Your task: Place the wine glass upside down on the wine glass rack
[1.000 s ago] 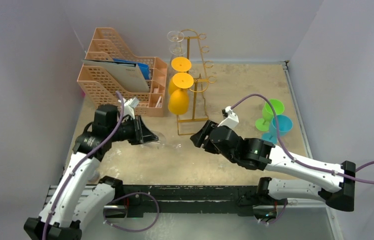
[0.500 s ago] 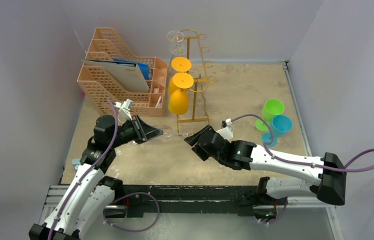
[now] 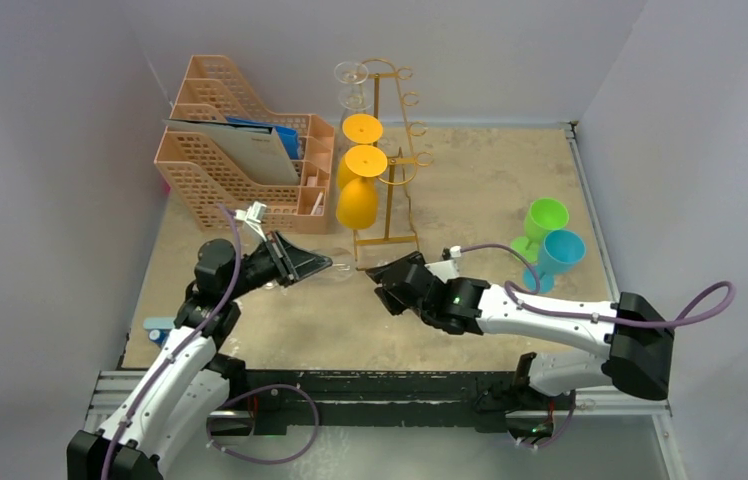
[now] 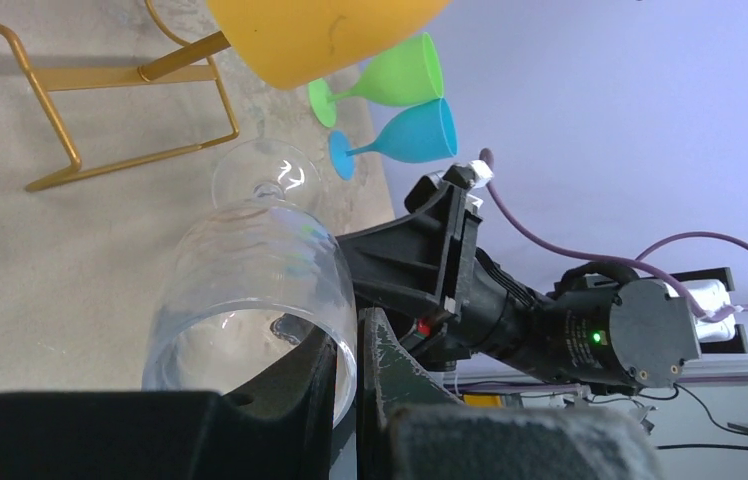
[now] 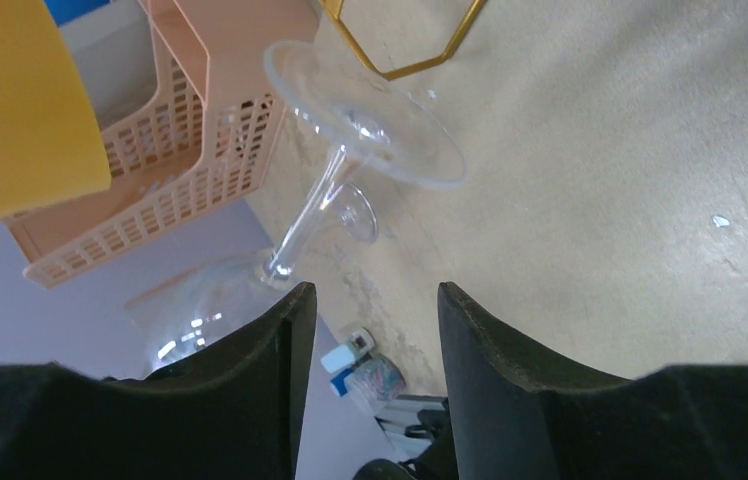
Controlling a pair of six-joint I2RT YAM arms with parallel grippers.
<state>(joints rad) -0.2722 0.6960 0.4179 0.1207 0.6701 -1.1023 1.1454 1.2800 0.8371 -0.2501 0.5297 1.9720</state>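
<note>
1. Left gripper (image 4: 350, 352) is clamped on the bowl rim of the clear wine glass (image 4: 250, 265), which lies sideways with its foot pointing at the other arm.
2. Right gripper (image 5: 375, 300) has its fingers spread, just short of that foot.
3. Gold wine glass rack (image 4: 90, 77) stands just behind, with yellow glasses (image 3: 358, 200) hanging on it.

— Where does the top camera sit?
— High above and behind the arm bases, tilted down over the whole sandy-beige bench (image 3: 490, 180) toward the back wall. Everything looks small from there.
— The left wrist camera?
— Rolled sideways and very close, looking past the black left fingers (image 4: 290, 385) and the clear stemmed wine glass (image 4: 250, 270) toward the right arm (image 4: 550, 320).
— The right wrist one?
— Also close and low, facing the opposite way between the black right fingers (image 5: 250, 390), toward the glass's foot.
— What do they share?
— All three see that glass and the base of the tall gold wire rack (image 4: 130, 160).
</note>
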